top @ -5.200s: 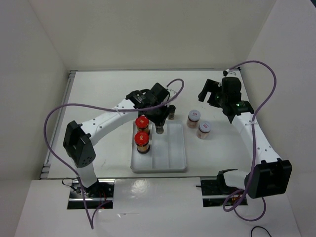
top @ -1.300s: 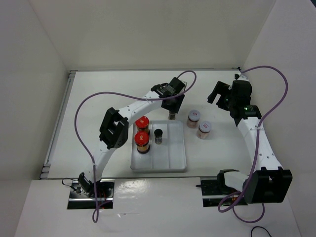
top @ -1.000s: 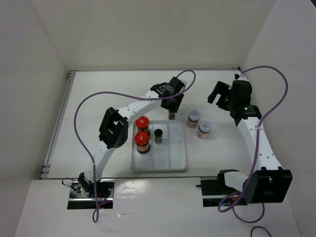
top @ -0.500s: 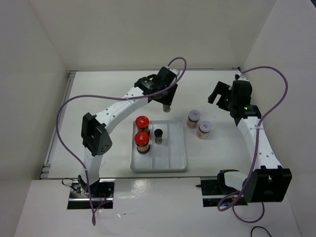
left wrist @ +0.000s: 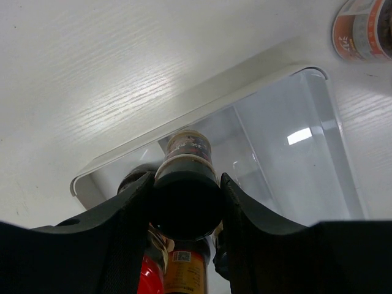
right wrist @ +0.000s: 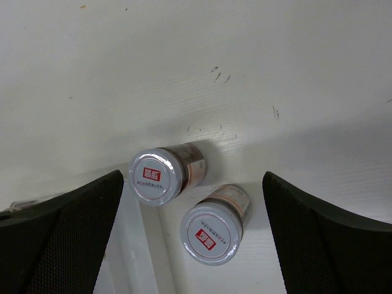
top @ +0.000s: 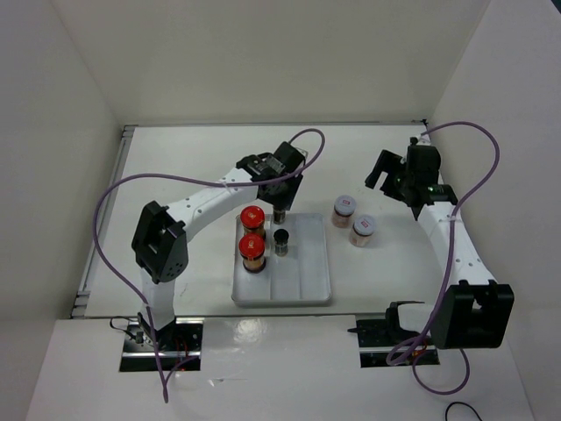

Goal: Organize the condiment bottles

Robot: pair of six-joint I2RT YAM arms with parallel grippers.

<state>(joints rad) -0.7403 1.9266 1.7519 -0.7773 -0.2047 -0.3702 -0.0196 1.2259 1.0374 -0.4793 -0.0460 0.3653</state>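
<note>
a: left claw [top: 279, 207]?
b: pinching a slim dark bottle [left wrist: 187, 184] by its black cap, upright, over the far end of the white tray [top: 308, 274], middle section. resting on the tray floor or hanging just above: cannot tell.
a: label?
b: too blurred to read from the wrist view. cap only a dark blob between the fingers [left wrist: 125, 214].
a: rest of the tray?
b: second black-capped bottle [top: 281, 240] standing in the middle section, just nearer than the held one. far red-capped jar [top: 252, 217] and near red-capped jar [top: 252, 248] in the left section, one behind the other. from the left wrist, only a sliver of red cap and orange label, cut off at the bottom edge behind the held bottle.
a: right claw [top: 386, 168]?
b: spread wide, gripping nothing, hovering over the table close to the two pinkish jars.
a: under it?
b: far pinkish jar [top: 344, 207] and near pinkish jar [top: 363, 229], squat, pale-lidded, on the table right of the tray, just beside each other. contents mostly hidden under the lids from the right wrist; red mark on each lid, print too small to read.
</note>
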